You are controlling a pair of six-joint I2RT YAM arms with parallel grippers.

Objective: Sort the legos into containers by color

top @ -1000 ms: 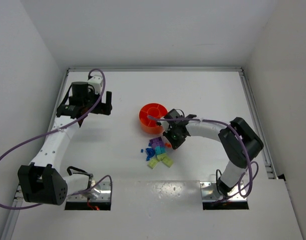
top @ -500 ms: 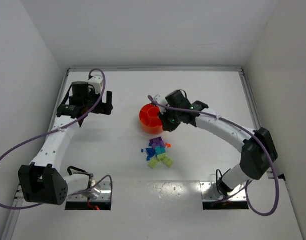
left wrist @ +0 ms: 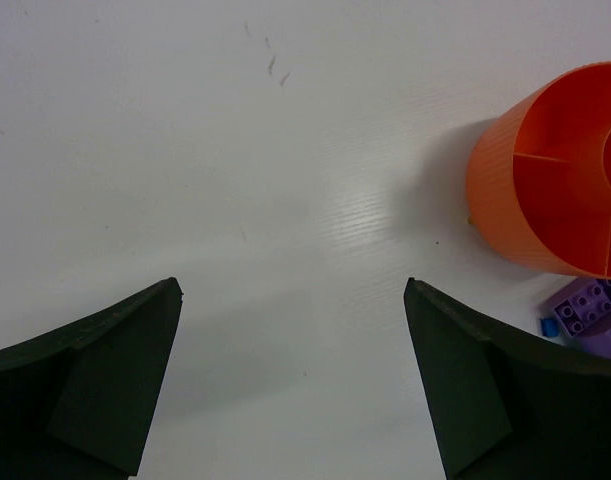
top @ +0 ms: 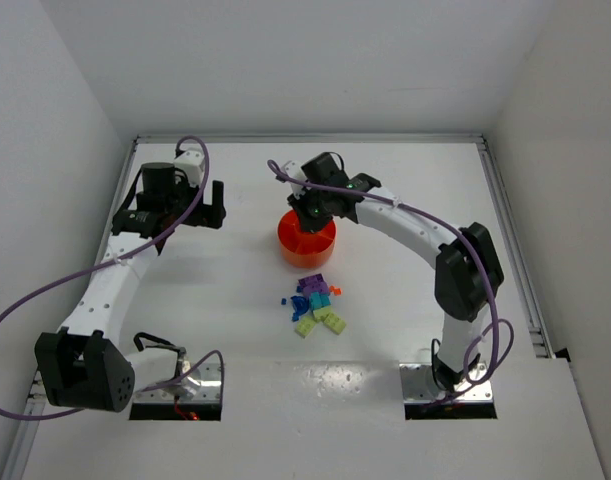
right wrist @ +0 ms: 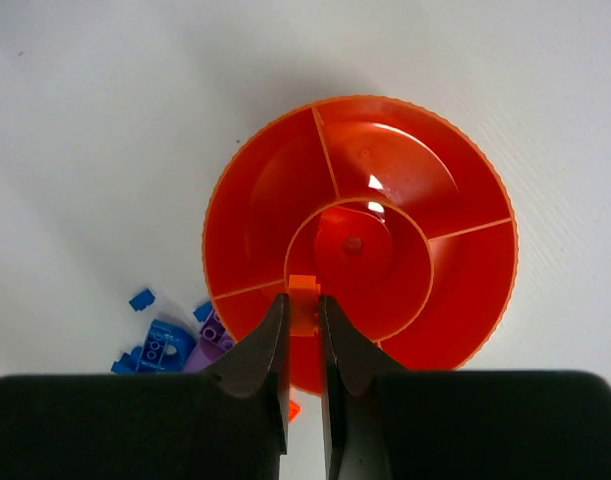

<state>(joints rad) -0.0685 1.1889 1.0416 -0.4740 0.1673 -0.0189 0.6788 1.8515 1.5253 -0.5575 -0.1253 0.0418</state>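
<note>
While it pinches an orange lego point(right wrist: 303, 290), the right gripper point(right wrist: 304, 312) hangs — over the bowl point(right wrist: 463, 300).

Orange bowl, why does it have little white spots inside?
Right wrist view: those spots are light glinting off the shiny orange bowl; left wrist view: no glints, only the bowl's soft shadow on the table.

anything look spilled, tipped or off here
Nothing stands out. The round orange plastic bowl stands upright, the small plastic toy bricks lie loose beside it, and the right gripper holds a small orange brick over it.
</note>
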